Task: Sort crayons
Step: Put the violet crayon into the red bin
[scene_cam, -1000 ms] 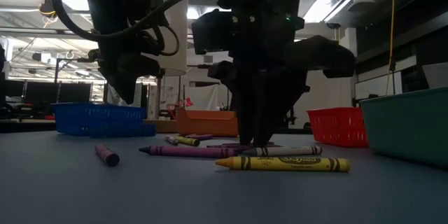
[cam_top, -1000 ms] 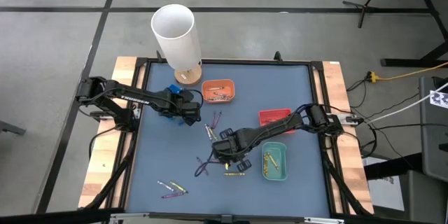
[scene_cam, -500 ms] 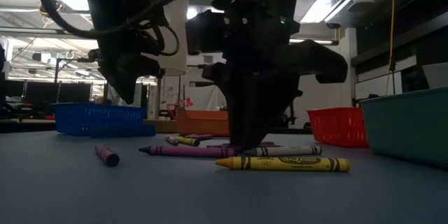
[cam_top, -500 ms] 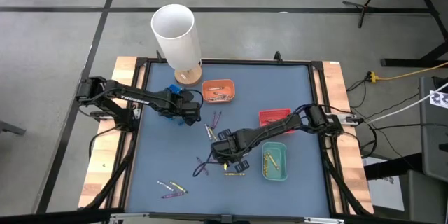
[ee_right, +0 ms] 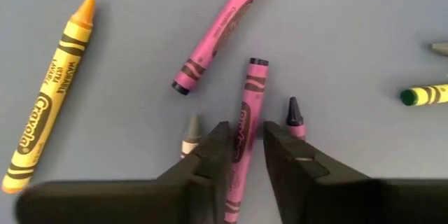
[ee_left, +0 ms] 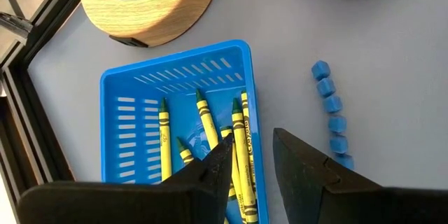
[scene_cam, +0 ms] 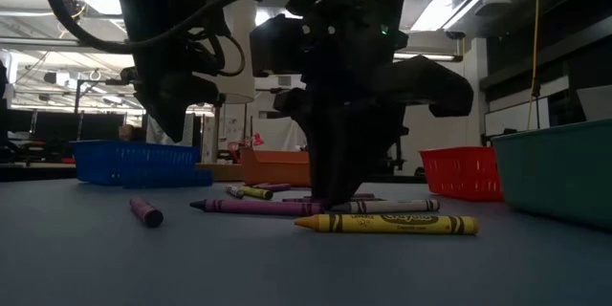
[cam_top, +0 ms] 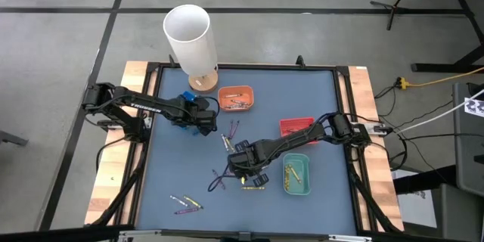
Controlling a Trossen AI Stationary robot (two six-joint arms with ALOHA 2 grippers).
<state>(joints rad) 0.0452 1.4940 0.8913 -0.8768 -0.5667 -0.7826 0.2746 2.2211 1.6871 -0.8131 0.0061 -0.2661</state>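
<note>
Loose crayons lie on the blue table top around my right gripper (cam_top: 243, 168), which points down at the table's middle. In its wrist view a magenta crayon (ee_right: 250, 94) lies flat between the fingers, with a pink one (ee_right: 220, 31), a yellow one (ee_right: 49, 91), a grey tip (ee_right: 190, 129) and a dark purple tip (ee_right: 294, 115) close by. My left gripper (ee_left: 252, 157) hangs open over the blue tray (ee_left: 175, 84), which holds several yellow crayons (ee_left: 203, 126); nothing is between its fingers. My right gripper is closing its two fingers on the magenta crayon's paper-wrapped body (ee_right: 245, 140), not yet gripping it, back from the flat end (ee_right: 257, 63). The fingers come from above, pointing steeply down, one on each long side. The crayon lies flat on the table; the gripper hides its other end.
An orange tray (cam_top: 236, 98), a red tray (cam_top: 295, 126) and a green tray (cam_top: 296, 174) with crayons stand around the middle. A white tube (cam_top: 189, 34) on a wooden base (cam_top: 203, 83) rises at the far left. More crayons (cam_top: 185, 203) lie near the front left; a blue bead string (ee_left: 330, 105) lies by the blue tray.
My right gripper's fingertips have edged slightly toward the table's left while staying down among the crayons. The crayons on the table have kept their places.
</note>
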